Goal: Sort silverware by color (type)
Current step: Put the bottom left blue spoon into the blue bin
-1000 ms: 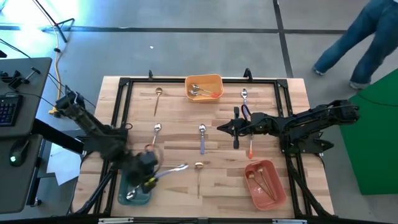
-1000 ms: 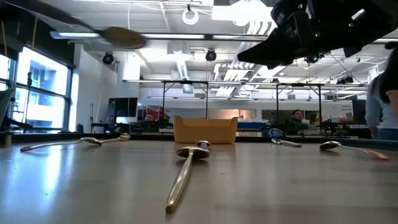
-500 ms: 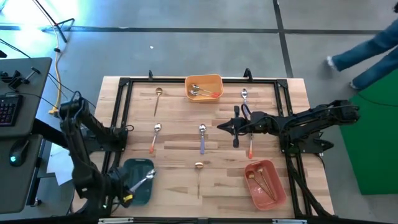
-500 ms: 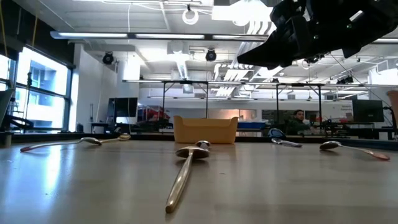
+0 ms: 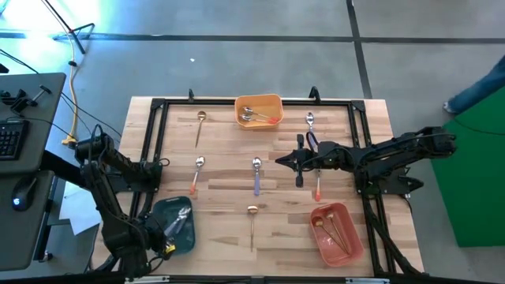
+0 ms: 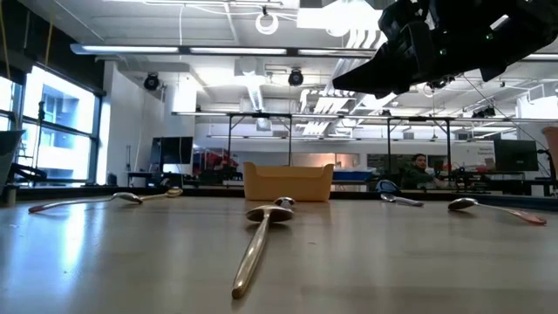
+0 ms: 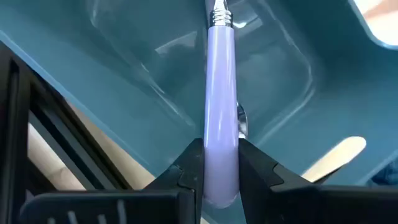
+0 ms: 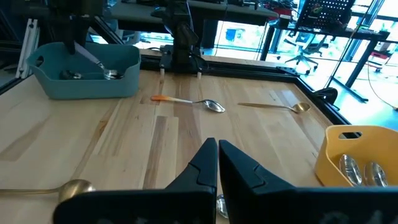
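My left pincer (image 7: 221, 168) is clamping the lavender-handled spoon (image 7: 222, 112) by its handle, holding it tilted over the teal tray (image 5: 175, 225), with the silver bowl end pointing down into the tray ahead of my fingers (image 7: 186, 171). In that tray, just past the held spoon, another spoon (image 8: 111, 74) is lying.

My right pincer (image 5: 280, 162) is hanging above the tabletop (image 5: 229, 170) with its fingers pressed together and gripping nothing. Just beside it, an orange-handled spoon (image 5: 318, 188) and a lavender-handled one (image 5: 310, 130) are lying. Farther off toward my left arm, a lavender spoon (image 5: 256, 175), an orange one (image 5: 196, 172) and two gold spoons (image 5: 252, 225) are resting apart from each other. The orange tray (image 5: 259, 111) is holding spoons, and the pink tray (image 5: 337, 233) is holding gold ones.
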